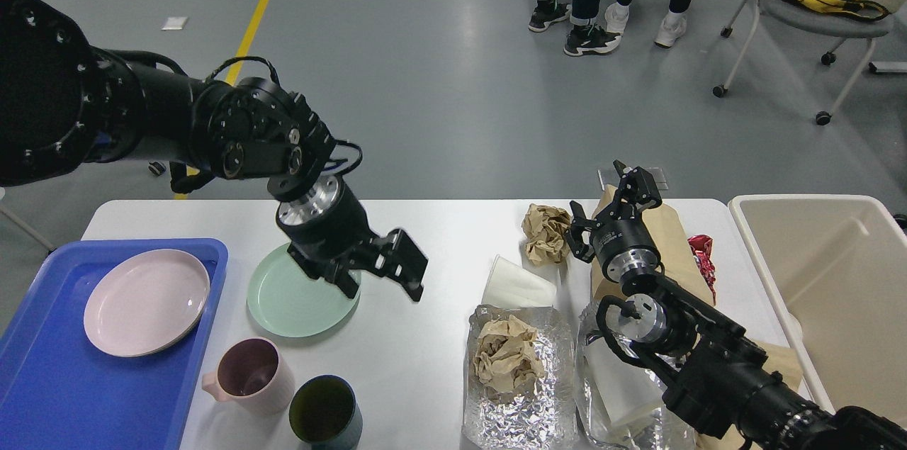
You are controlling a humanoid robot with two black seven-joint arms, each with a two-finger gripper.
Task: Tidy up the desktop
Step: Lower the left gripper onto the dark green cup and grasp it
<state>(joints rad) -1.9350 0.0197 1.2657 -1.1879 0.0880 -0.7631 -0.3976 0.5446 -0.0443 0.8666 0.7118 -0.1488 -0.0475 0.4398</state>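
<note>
The white desktop [425, 237] carries dishes on its left half and litter on its right half. My left gripper [382, 281] hangs open just above the right rim of a mint-green plate [290, 297], with nothing between its fingers. My right gripper [611, 203] stands open over a brown paper bag [673, 237] near the far edge, also empty. A crumpled brown paper ball [545, 232] lies just left of it. A piece of white paper lies in the middle.
A blue tray [64, 379] at the left holds a pink plate [145, 301]. A pink mug [249, 373] and a dark cup [326, 411] stand at the front. Foil [521, 407] holds crumpled paper. A red wrapper [703, 255] lies beside a beige bin [836, 294]. People stand beyond the table.
</note>
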